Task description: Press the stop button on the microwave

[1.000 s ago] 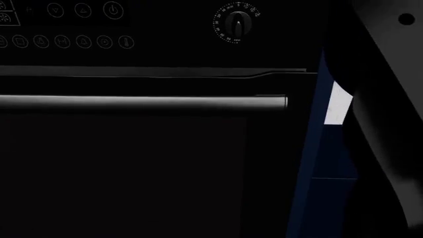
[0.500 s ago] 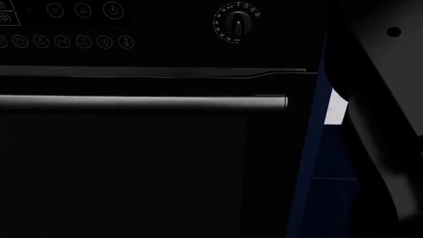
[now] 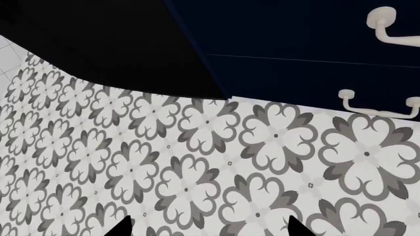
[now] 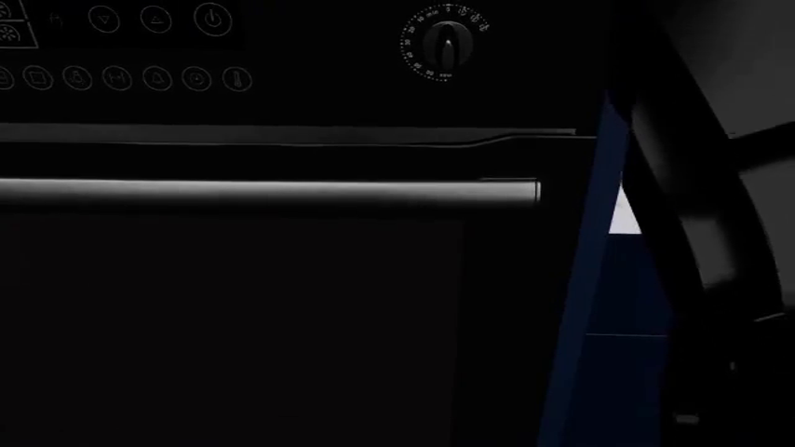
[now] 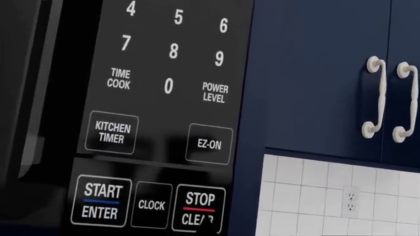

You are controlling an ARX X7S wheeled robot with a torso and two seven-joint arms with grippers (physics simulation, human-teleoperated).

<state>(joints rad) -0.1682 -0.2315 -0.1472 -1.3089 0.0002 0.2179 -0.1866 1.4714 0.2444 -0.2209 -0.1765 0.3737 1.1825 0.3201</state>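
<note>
Stop button point(image 5: 198, 209) is on the microwave point(image 5: 131, 118) keypad, bottom row, at 5 o'clock on the panel, marked STOP/CLEAR with a red bar. Only the right wrist view shows it. A dark tip overlaps its lower edge at the frame border; can't tell if that is the right gripper or whether it touches.

Right wrist count: 3 buttons in the bottom row – start button point(image 5: 102, 200), clock button point(image 5: 151, 205), stop. 2 above them: kitchen timer button point(image 5: 112, 132) and EZ-ON button point(image 5: 209, 144). 7 digits visible, plus time cook and power level labels. At 3 o'clock of the panel, 2 white cabinet handles point(image 5: 375, 97) on blue doors; below them white wall tile with 1 outlet point(image 5: 351, 200).

Head view shows none of that: dark oven point(image 4: 274, 307) front, 1 long handle bar point(image 4: 267, 192), 1 dial point(image 4: 445, 43) at 12 o'clock, 2 rows of round icons at 10 o'clock. Right arm point(image 4: 714, 214) runs down the 3 o'clock edge; right jaws out of sight, state can't tell.

Left wrist view: patterned floor tile point(image 3: 196, 167), blue drawers point(image 3: 308, 44) with 2 white handles, 2 dark fingertips point(image 3: 296, 228) of the left gripper point(image 3: 208, 229) set apart, holding nothing.
</note>
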